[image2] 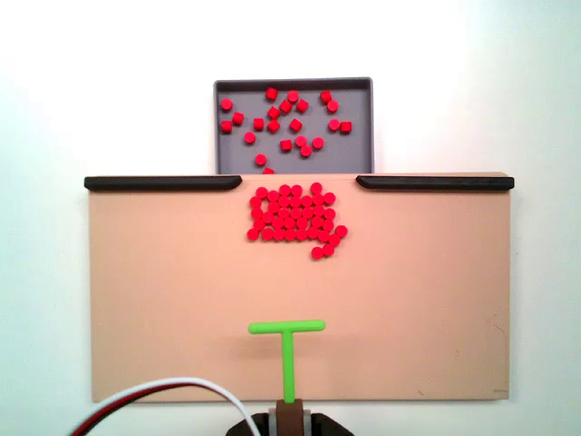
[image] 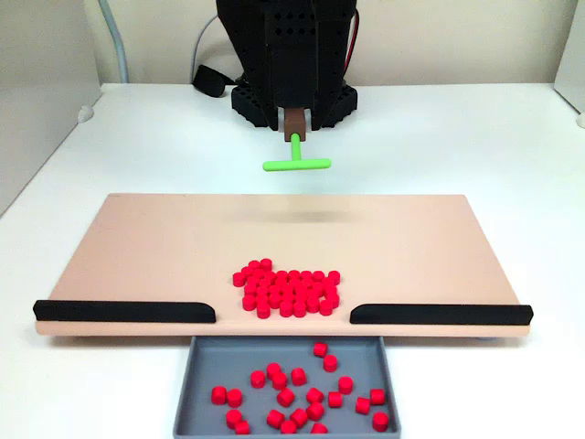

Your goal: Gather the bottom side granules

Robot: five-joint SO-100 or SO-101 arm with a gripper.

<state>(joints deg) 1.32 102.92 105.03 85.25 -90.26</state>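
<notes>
The granules [image: 288, 293] [image2: 292, 216] are small red pellets packed in one dense cluster on a tan board [image: 137, 247] [image2: 163, 300]. They sit right before the gap between two black rails. My gripper [image: 294, 119] [image2: 290, 420] is shut on the brown handle of a green T-shaped tool [image: 296, 165] [image2: 287, 329]. The tool's crossbar hovers over the arm's side of the board, well short of the cluster and in line with it. It touches no pellet.
Black rails [image: 123, 311] [image: 439, 314] line the board's edge on either side of the gap. Beyond the gap lies a grey tray [image: 195, 366] [image2: 354, 86] with loose red pellets [image: 297, 393] [image2: 286, 118] scattered in it. White and red cables [image2: 154, 400] run beside the arm's base.
</notes>
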